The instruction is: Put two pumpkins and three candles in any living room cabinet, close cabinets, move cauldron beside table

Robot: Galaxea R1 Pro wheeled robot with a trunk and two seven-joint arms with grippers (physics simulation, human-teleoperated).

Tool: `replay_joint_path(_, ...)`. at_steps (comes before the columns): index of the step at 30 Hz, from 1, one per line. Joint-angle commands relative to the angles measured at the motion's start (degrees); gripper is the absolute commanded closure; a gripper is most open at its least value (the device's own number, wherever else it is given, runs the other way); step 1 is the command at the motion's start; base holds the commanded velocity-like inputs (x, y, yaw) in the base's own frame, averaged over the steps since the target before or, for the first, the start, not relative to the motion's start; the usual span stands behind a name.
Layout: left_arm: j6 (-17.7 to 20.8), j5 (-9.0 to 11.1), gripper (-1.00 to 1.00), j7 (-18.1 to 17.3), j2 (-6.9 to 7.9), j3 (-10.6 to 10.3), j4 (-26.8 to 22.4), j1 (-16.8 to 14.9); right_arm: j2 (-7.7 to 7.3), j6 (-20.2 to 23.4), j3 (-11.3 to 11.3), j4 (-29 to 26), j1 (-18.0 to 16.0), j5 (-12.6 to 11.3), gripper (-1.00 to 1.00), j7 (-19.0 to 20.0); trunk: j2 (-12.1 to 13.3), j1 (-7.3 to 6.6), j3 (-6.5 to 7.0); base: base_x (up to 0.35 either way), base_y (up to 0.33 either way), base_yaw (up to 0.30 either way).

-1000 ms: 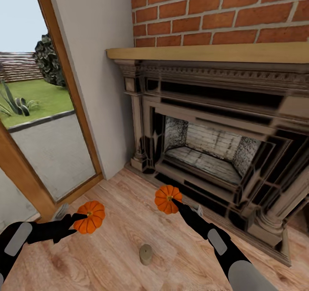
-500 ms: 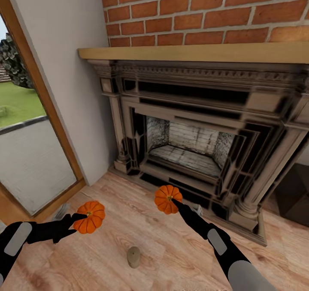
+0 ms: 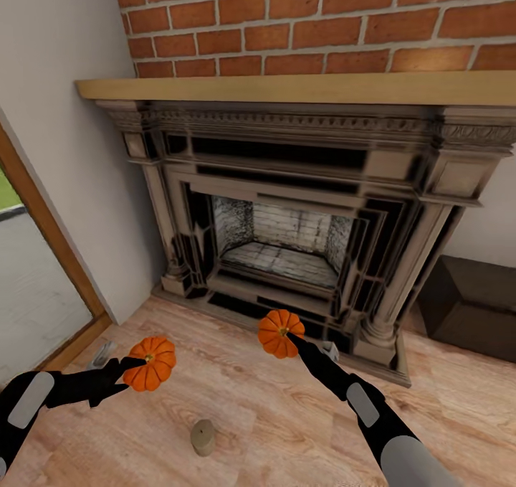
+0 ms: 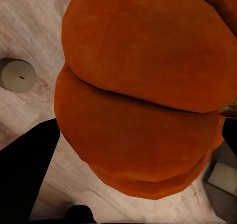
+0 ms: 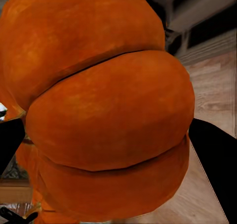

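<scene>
Two pumpkins [image 3: 149, 363] [image 3: 280, 333] hide both claws' [image 3: 138, 361] [image 3: 290, 337] tips

Two orange pumpkins: one [image 3: 150, 363] at the left, one [image 3: 280, 333] at the right. One grey-brown candle [image 3: 203, 437] stands on the wooden floor [image 3: 272, 415]. One fireplace surround [image 3: 287, 207]. One dark cabinet [image 3: 469, 304].

Fireplace surround [image 3: 301, 207] ahead, candle [image 3: 203, 437] underfoot
</scene>
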Motion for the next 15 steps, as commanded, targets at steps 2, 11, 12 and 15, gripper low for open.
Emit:
replay_joint_path(2, 0.1, 0.7, 1.00, 0.1, -0.03, 0.0, 0.0, 0.0, 0.05, 0.1, -0.1, 0.0, 0.0, -0.3, 1.00, 0.0, 0.0, 0.00, 0.01, 0.000, 0.000, -0.282)
replay_joint_path(11, 0.1, 0.7, 1.00, 0.1, 0.03, 0.0, 0.0, 0.0, 0.05, 0.1, 0.0, 0.0, 0.0, -0.3, 1.00, 0.0, 0.0, 0.00, 0.09, 0.000, 0.000, -0.282)
replay_joint_path(12, 0.1, 0.7, 1.00, 0.1, 0.04, 0.0, 0.0, 0.0, 0.05, 0.1, 0.0, 0.0, 0.0, -0.3, 1.00, 0.0, 0.0, 0.00, 0.11, 0.000, 0.000, -0.282)
replay_joint_path(15, 0.1, 0.7, 1.00, 0.1, 0.04, 0.0, 0.0, 0.0, 0.05, 0.1, 0.0, 0.0, 0.0, -0.3, 1.00, 0.0, 0.0, 0.00, 0.20, 0.000, 0.000, -0.282)
